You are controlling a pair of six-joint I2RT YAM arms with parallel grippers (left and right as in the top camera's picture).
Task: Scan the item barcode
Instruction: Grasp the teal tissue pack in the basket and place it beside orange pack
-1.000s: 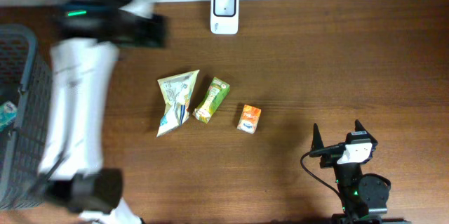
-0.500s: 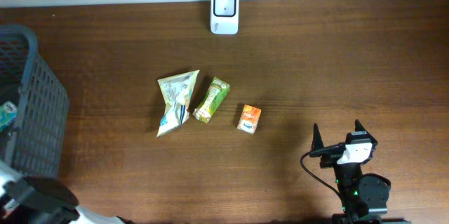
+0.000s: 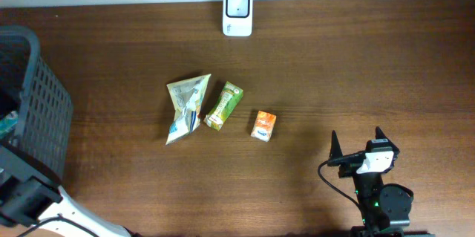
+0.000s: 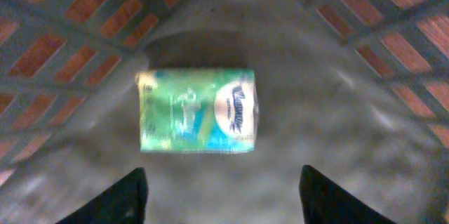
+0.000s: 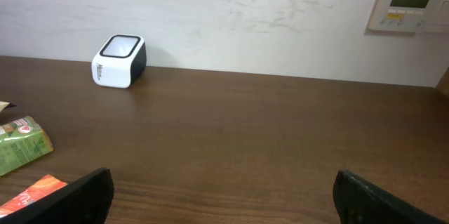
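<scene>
In the left wrist view a green and blue tissue pack [image 4: 198, 110] lies flat on the grey floor of the basket [image 4: 393, 13]. My left gripper [image 4: 224, 197] hangs open above and just short of it, with nothing between its fingers [image 4: 116, 201]. The white barcode scanner [image 3: 237, 3] stands at the table's far edge and also shows in the right wrist view as the scanner [image 5: 119, 60]. My right gripper [image 3: 358, 148] rests open near the front right, empty, with fingertips [image 5: 77, 196] spread wide.
A cream pouch [image 3: 185, 107], a green pouch [image 3: 224, 105] and a small orange carton [image 3: 263, 125] lie mid-table. The dark mesh basket [image 3: 33, 111] fills the left edge. Part of my left arm [image 3: 30, 201] shows at the lower left corner. A wall thermostat [image 5: 412, 1] hangs behind.
My left arm swung off the table's left side and out of most of the overhead view, down by the basket. The right arm has not moved.
</scene>
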